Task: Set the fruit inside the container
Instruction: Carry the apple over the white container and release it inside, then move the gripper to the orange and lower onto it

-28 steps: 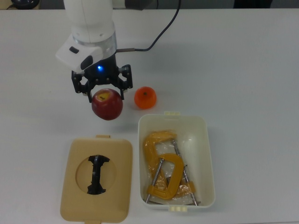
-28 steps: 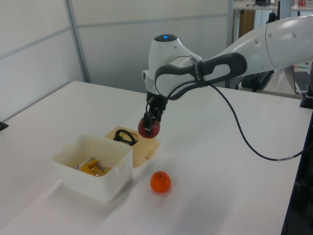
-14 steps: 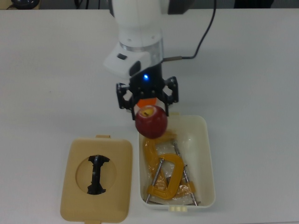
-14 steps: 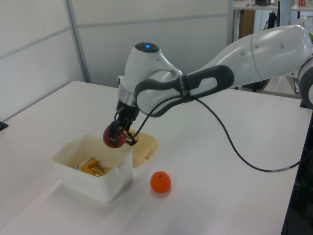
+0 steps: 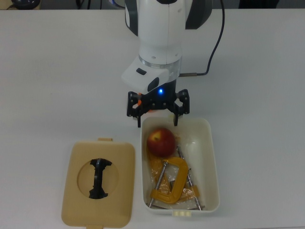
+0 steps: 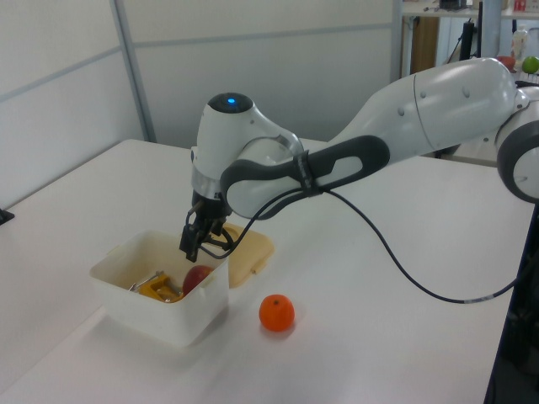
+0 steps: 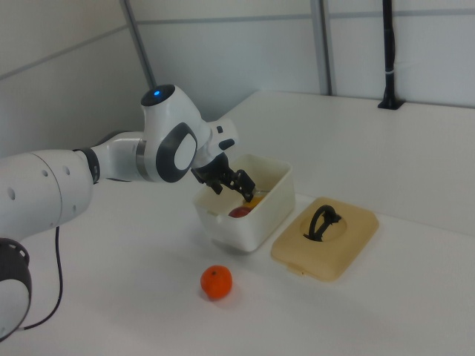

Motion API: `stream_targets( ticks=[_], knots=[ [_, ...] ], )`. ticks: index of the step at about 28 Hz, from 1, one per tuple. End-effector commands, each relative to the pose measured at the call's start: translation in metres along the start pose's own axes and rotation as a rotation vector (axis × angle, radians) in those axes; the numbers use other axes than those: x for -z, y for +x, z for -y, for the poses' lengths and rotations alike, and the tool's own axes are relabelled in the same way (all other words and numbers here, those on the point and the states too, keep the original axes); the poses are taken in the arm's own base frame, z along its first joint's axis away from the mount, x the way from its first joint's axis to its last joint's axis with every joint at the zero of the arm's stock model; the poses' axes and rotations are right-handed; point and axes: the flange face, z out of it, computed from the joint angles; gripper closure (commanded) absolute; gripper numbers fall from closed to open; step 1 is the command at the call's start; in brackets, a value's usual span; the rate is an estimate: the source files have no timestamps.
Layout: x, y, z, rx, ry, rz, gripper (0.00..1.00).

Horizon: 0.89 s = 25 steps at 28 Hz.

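Top view: I see my gripper (image 5: 157,113) over the container's (image 5: 212,157) far end, fingers spread and empty. The apple (image 5: 160,141) lies inside, resting against the yellow clamps (image 5: 169,183). Half a second ago it hung pinched between the fingers, so I judge it just released.
Left view: the orange (image 6: 276,312) sits on the table (image 6: 379,320) just outside the container, not yet collected; half the job remains.
Right view: the tan lid (image 7: 326,239) lies beside the container, handle up.
Writing: I can read no brands or labels anywhere.
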Motion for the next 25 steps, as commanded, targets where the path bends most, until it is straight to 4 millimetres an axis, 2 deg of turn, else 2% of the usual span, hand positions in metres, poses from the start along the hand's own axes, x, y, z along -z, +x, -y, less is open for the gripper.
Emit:
stream_targets(
  ticks=[1,3,4,6,9,14,23,25],
  knots=[
    [0.043,-0.017,-0.010,0.055,-0.037,0.145,0.00],
    [0.054,-0.026,-0.014,0.071,-0.047,0.208,0.00],
    [0.060,-0.036,-0.016,0.097,-0.053,0.277,0.00],
    [0.061,-0.045,-0.018,0.125,-0.055,0.343,0.00],
    [0.053,-0.057,-0.019,0.174,-0.052,0.424,0.00],
    [0.020,-0.087,-0.017,0.244,-0.043,0.520,0.00],
    [-0.029,-0.110,-0.013,0.264,-0.040,0.556,0.00],
    [-0.046,-0.116,-0.010,0.272,-0.038,0.560,0.00]
  ],
)
